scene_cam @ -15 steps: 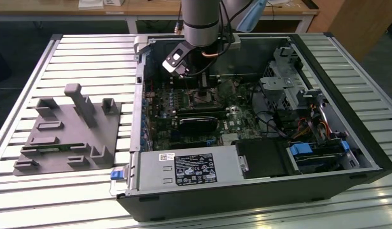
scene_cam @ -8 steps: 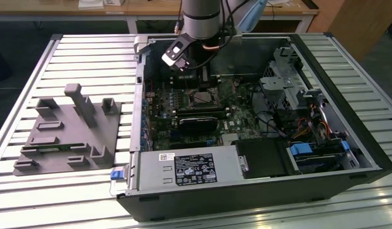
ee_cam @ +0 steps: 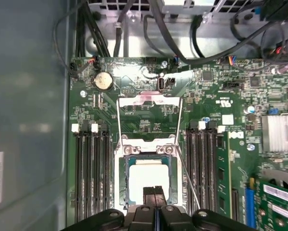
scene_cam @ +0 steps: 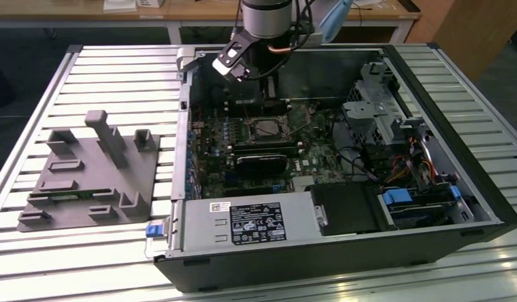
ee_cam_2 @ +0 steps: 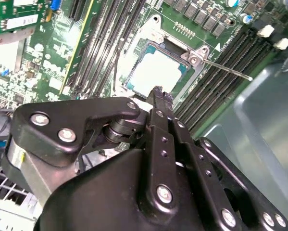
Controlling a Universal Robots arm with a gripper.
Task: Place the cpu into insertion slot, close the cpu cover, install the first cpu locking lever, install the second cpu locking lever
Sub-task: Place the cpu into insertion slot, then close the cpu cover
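The gripper's point(ee_cam_2: 158, 93) black linkage is looming closest in the second wrist view. Its two fingers are pressing together tip to tip, gripping nothing. The tips are hanging over one edge of the insertion slot point(ee_cam: 126, 183); whether they are touching it I cannot tell.

The cpu point(ee_cam: 148, 179) is sitting flat inside the insertion slot, silvery face up, with the slot's dark rim framing it. On the side of the slot away from the fingers, the cpu cover point(ee_cam: 148, 100) is lying swung open over the board, green circuitry showing through its window. A thin locking lever point(ee_cam: 189, 178) is angling out beside the slot, between it and one bank of memory slots point(ee_cam: 201, 168). A coin battery point(ee_cam: 103, 81) is sitting beyond the cover. In the exterior view the arm is reaching down into the computer case point(scene_cam: 326, 261) right above the slot.

Judging by this, closing the cover is the step in hand. To do it well, the closed tips should be catching the cover's free edge, the one farthest from the slot, and swinging it about its hinge. They should be staying off the chip's face and keeping the lever wire out of the frame's path, so the cover is seating evenly on the rim.
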